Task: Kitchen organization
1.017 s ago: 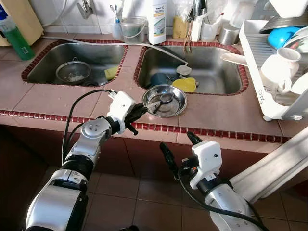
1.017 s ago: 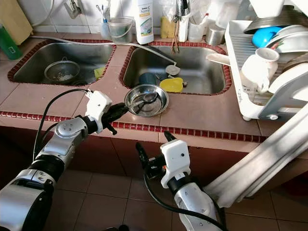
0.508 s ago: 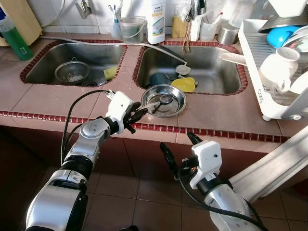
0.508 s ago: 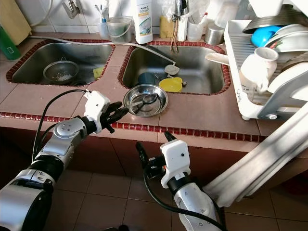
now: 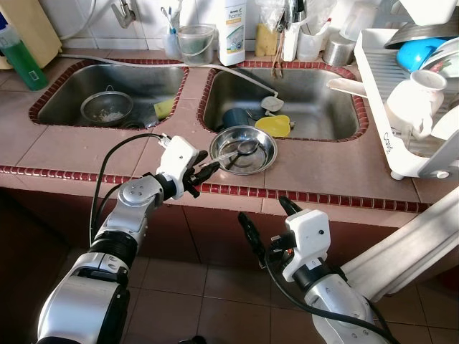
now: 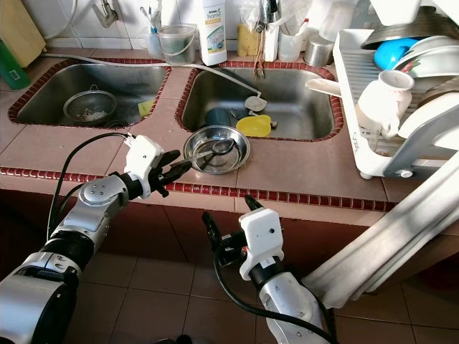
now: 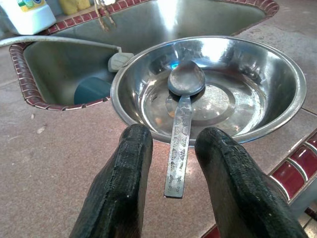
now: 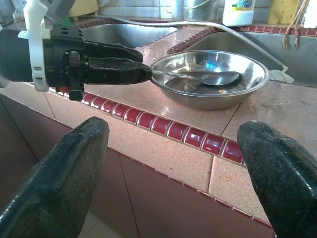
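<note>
- 1 left gripper: fingers parted either side of spoon handle, not clamped.
- 1 steel bowl: on counter, holding spoon.
- 1 right gripper: spread wide, empty, below counter edge.

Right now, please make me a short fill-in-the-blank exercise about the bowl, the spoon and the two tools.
1. The spoon lies inside the steel ____.
2. The left tool has its fingers on either side of the spoon's ____.
3. The bowl stands on the counter in front of the ____ sink.
4. The right tool hangs ____ the counter edge.

Missing words: bowl; handle; right; below
</note>
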Controlling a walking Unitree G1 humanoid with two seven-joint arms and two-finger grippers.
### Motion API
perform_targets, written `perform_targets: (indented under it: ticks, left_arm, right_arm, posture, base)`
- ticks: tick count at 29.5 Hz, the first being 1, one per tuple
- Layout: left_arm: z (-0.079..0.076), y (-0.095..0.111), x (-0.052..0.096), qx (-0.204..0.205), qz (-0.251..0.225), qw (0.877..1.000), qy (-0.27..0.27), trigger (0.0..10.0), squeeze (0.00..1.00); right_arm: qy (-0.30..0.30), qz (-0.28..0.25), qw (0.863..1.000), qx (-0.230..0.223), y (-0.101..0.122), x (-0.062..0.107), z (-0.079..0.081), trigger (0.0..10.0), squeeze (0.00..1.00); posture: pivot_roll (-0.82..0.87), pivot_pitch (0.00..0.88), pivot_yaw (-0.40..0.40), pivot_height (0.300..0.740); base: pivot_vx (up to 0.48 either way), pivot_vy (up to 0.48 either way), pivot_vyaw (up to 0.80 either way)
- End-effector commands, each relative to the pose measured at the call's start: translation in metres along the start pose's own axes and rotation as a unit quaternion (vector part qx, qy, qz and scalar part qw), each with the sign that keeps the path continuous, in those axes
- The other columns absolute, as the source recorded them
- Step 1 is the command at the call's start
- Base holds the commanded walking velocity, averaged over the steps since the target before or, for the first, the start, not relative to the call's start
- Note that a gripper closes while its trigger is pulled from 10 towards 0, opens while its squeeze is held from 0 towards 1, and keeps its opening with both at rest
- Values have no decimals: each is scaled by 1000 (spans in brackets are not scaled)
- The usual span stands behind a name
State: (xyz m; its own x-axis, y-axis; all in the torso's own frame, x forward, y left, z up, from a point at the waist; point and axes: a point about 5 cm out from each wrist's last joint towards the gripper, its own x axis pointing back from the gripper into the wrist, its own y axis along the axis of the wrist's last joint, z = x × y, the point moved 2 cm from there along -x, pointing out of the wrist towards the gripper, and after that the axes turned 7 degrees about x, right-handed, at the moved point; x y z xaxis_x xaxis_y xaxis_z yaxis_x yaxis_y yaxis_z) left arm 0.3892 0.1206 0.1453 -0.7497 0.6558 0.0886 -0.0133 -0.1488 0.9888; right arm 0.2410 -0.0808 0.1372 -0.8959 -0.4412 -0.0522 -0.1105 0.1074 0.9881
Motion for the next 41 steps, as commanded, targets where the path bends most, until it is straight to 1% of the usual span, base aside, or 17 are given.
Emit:
perform_targets:
  ticks: [1, 19, 28, 41]
  left_arm:
    - [5, -4, 5, -6, 13, 1000, 4, 10000, 0]
    - [3, -11, 8, -12, 24, 1000, -5, 10000, 0]
    - [7, -10, 11, -9, 22, 1000, -2, 10000, 0]
    - [18, -4, 20, -6, 6, 1000, 9, 10000, 0]
  right_arm:
    - [6, -7, 1000, -3, 5, 1, 5, 10000, 0]
    - [9, -7, 1000, -3, 4, 0, 6, 10000, 0]
    - [10, -7, 1000, -4, 4, 0, 6, 10000, 0]
    - [9, -8, 1000, -5, 5, -1, 6, 10000, 0]
  posture:
    - [-201, 145, 76, 740]
    - [-201, 141, 76, 740]
    - [-195, 145, 75, 740]
    - [-191, 148, 76, 740]
  base:
    - [0, 0, 0]
    - [0, 0, 0]
    - [0, 0, 0]
    - [0, 0, 0]
